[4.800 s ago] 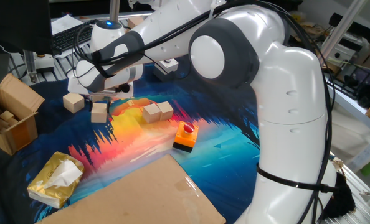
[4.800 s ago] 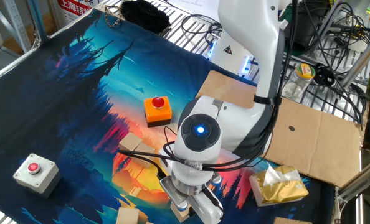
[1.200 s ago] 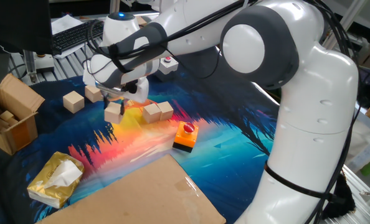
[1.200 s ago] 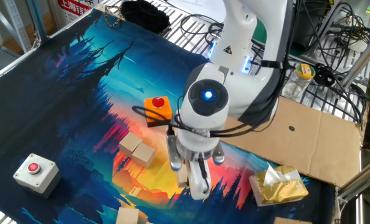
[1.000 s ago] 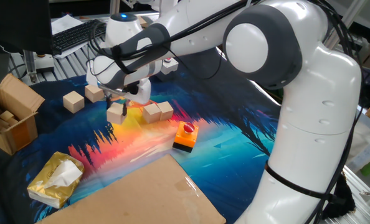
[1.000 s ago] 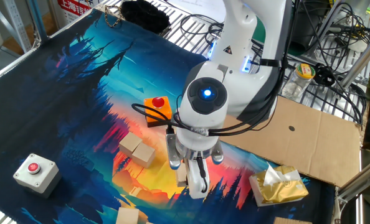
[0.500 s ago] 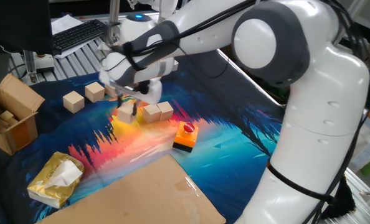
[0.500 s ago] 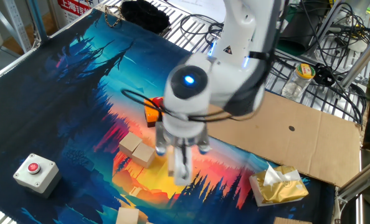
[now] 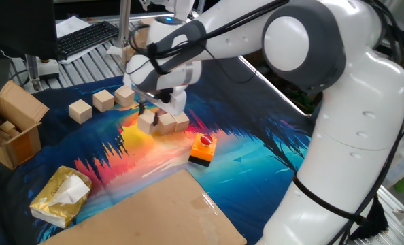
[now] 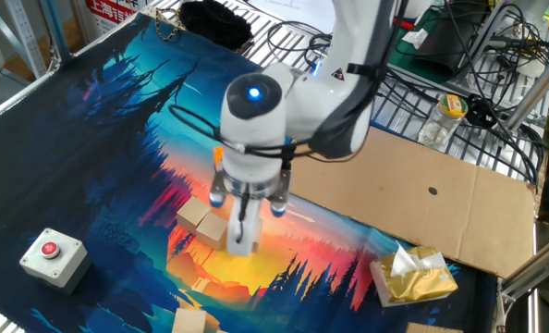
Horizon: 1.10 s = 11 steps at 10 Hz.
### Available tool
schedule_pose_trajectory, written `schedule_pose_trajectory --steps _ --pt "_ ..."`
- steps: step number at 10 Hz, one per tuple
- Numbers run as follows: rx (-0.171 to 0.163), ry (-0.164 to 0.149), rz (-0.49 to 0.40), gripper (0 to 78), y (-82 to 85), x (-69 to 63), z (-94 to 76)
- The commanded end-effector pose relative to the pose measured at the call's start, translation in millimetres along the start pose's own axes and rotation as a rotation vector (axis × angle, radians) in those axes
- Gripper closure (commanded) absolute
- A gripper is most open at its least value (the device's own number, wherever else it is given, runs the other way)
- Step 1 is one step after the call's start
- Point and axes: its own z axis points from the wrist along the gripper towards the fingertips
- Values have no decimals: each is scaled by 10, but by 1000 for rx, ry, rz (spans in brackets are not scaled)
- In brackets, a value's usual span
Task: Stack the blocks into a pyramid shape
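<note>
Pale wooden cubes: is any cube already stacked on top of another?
No. The pale wooden cubes resting on the printed mat sit in single height.

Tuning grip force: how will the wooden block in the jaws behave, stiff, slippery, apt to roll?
The held block looks like plain unpainted wood, so it is probably rigid and light for its size. Its flat faces should let it sit without rolling. Bare wood seems unlikely to slip from the gripper, but set beside the two placed blocks a nudge could shift them.
</note>
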Motion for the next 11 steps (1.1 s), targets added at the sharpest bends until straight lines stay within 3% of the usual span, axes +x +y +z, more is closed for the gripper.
schedule_pose_trajectory --steps 1,4,11 --pt "-136 -51 425 764 -305 -389 -10" --pt "-148 -44 505 764 -308 -383 11" --pt "-134 -76 578 764 -241 -257 109"
